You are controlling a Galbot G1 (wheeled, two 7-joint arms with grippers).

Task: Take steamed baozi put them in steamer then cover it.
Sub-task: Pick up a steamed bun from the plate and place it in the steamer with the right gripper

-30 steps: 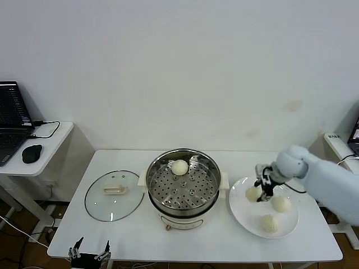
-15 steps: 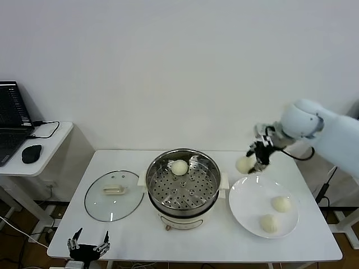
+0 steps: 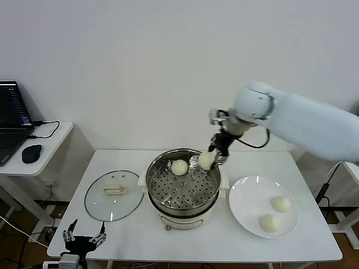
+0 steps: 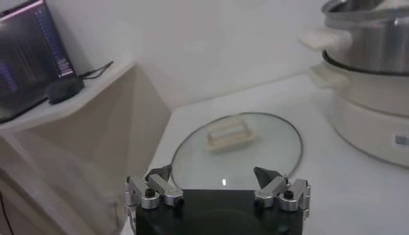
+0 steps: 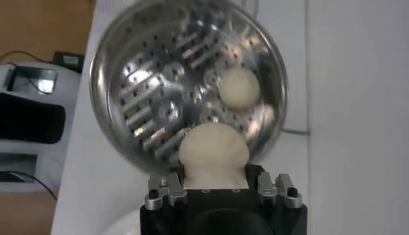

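- Right gripper (image 3: 216,156) up in the air over the back right part of the steamer's rim, fingers squeezed onto one baozi (image 3: 206,160).
- Same bun big and close in the right wrist view (image 5: 213,155), pinched between the two fingers, with the holey tray straight below.
- Steamer (image 3: 156,193) in the middle of the desk, shiny pot on a cream base, no lid on.
- One bun already inside (image 3: 179,167), on the tray near the back wall of the pot.
- Two more buns (image 3: 281,204) (image 3: 270,223) on the white plate (image 3: 241,208), near the desk's right front corner.
- Cover (image 3: 114,195) flat on the desk's left side, just beside the steamer, handle (image 3: 114,190) up in its middle.
- Left gripper (image 4: 216,191) down low by the desk's front left corner, fingers apart, holding nothing, waiting.
- Probably soft and light, these buns; easy to squash, so only a gentle pinch on the two round sides.
- Smooth skin, maybe a bit sticky, so maybe slow to drop off the fingers.
- Best put down on a bare bit of tray, away from the bun already there.
- Cover likely heavy, hard and slippery, and glass can break; best held by the cream handle, not the rim.
- Two buns left on the plate, then the lid: task about half done.
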